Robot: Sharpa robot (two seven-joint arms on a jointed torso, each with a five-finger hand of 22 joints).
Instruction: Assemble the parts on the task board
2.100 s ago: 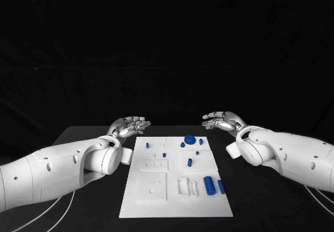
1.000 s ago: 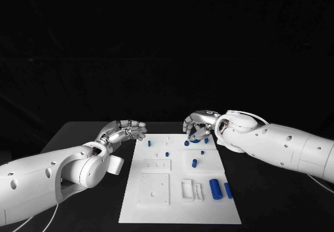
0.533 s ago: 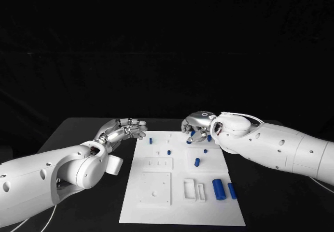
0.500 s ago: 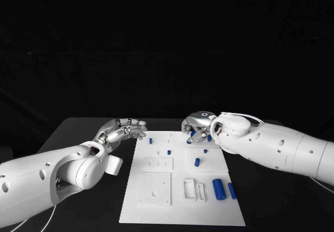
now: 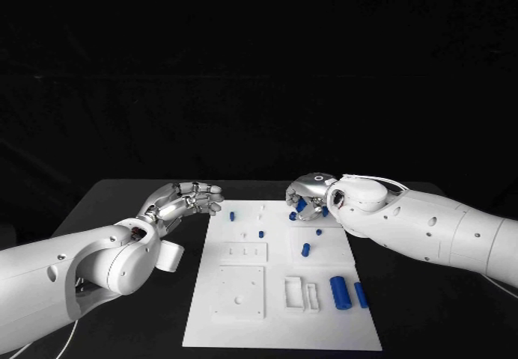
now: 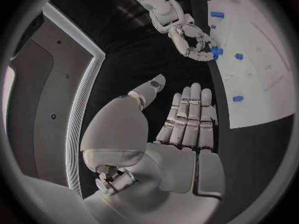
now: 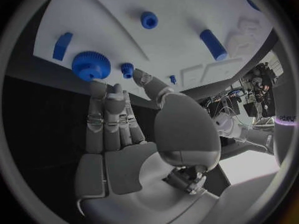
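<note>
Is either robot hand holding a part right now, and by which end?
Nothing is held. The right robot hand is partly closed just short of the blue gear on the task board; the left robot hand is open beside it.

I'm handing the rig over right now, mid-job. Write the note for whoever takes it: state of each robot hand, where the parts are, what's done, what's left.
Left robot hand: open, holds nothing, hovering off the task board's far left corner.
Right robot hand: partly closed, fingers curled over the board's far right edge, above the blue gear; in the right wrist view nothing is held.
Parts: the gear and small blue pegs sit at the far end; two blue cylinders lie near the board's right edge, closer to the robot.
Done: no assembly step that the pictures confirm.
Left: grasp the gear, probably the right hand's next move, then place the remaining parts.
</note>
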